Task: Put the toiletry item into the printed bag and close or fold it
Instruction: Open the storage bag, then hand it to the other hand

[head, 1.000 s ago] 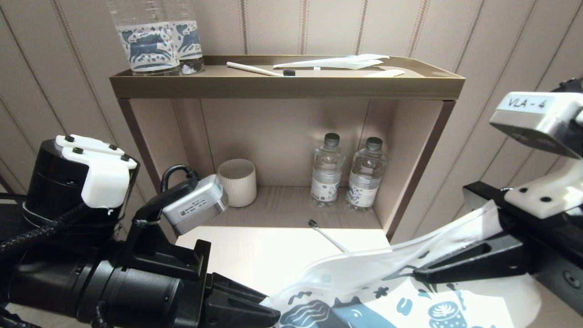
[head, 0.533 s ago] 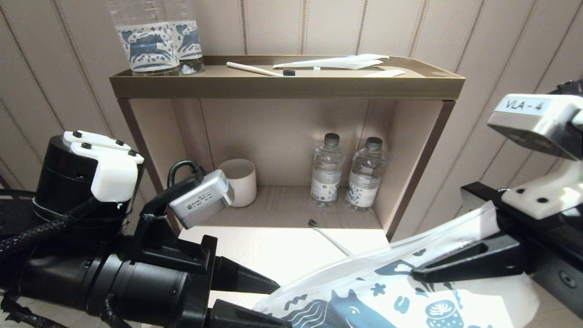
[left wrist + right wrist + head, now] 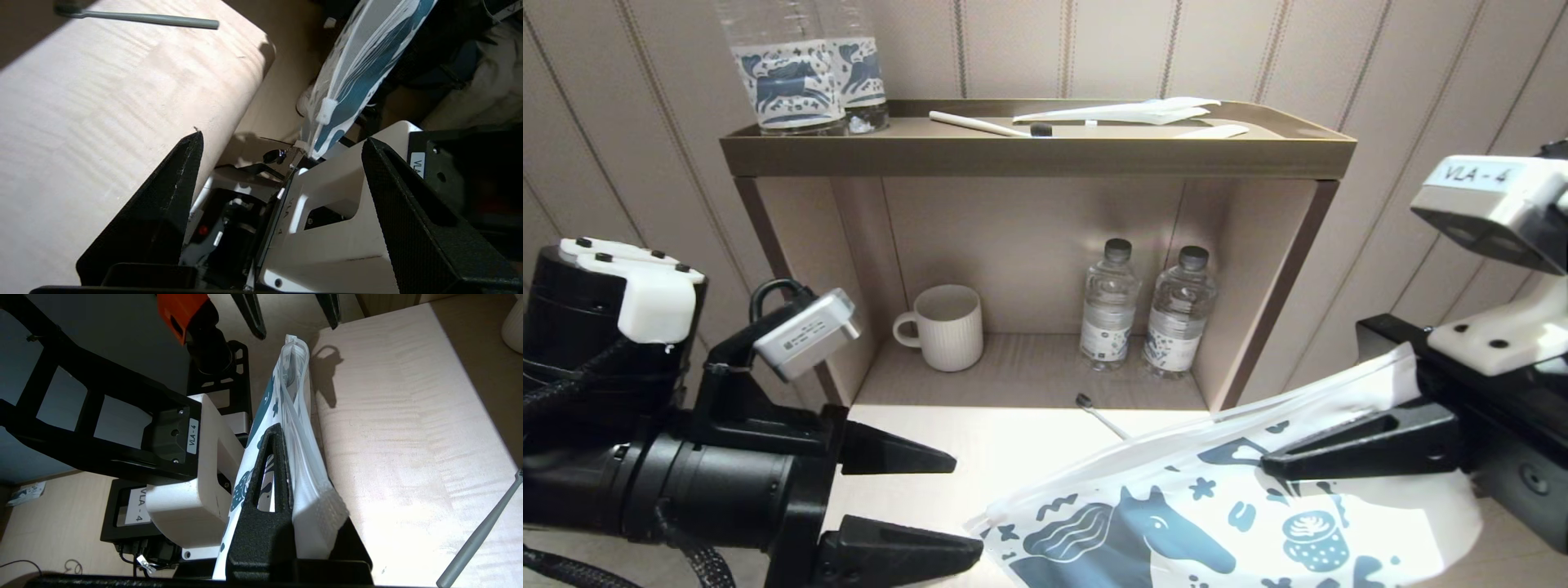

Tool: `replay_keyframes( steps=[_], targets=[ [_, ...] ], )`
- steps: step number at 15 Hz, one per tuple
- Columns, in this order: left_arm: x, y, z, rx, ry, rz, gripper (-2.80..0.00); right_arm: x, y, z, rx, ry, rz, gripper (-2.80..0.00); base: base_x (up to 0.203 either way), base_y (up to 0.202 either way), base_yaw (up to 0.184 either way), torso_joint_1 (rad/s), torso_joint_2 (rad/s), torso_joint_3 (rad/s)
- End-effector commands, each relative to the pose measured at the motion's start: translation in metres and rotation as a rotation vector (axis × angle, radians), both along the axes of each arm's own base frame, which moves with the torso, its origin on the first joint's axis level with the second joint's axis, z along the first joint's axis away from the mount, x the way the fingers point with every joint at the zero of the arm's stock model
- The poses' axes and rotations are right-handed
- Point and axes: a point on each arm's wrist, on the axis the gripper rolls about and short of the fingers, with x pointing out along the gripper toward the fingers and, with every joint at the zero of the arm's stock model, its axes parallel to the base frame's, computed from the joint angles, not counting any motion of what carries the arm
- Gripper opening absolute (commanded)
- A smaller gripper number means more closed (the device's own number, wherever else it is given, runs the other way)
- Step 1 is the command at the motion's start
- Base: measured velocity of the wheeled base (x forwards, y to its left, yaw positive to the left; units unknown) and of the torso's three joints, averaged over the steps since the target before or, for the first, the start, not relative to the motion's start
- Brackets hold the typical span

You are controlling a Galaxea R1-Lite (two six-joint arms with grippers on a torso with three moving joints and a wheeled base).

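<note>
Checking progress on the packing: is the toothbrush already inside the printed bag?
No. The toothbrush lies on the table, outside the printed bag held by the right gripper.

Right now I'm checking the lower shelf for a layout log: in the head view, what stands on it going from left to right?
White ribbed mug → water bottle → second water bottle.

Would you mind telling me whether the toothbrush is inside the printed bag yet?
Not yet. The toothbrush lies bare on the pale table, apart from the printed bag, which the right end effector holds.
</note>
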Motion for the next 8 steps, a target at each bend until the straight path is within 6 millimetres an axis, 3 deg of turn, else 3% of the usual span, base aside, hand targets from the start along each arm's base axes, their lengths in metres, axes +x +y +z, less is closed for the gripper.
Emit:
replay_keyframes(
  steps=[1, 5, 8],
  targets=[
    [0.0, 0.016, 0.002, -0.027, 0.0, 0.036, 0.0, 0.0, 0.0, 0.0, 0.003, 0.016, 0.002, -2.8, 0.0, 0.0, 0.0, 0.0, 0.0, 0.0],
    [0.0, 0.024, -0.013, -0.023, 0.063, 0.026, 0.0, 0.003, 0.001, -0.003, 0.01, 0.032, -0.012, -2.8, 0.0, 0.0, 0.0, 0.0, 0.0, 0.0],
    [0.007, 0.026, -0.018, 0.008, 0.064, 0.088, 0.0, 0.003, -0.012, -0.008, 0.005, 0.041, -0.076, -2.8, 0.0, 0.0, 0.0, 0.0, 0.0, 0.0]
  ],
)
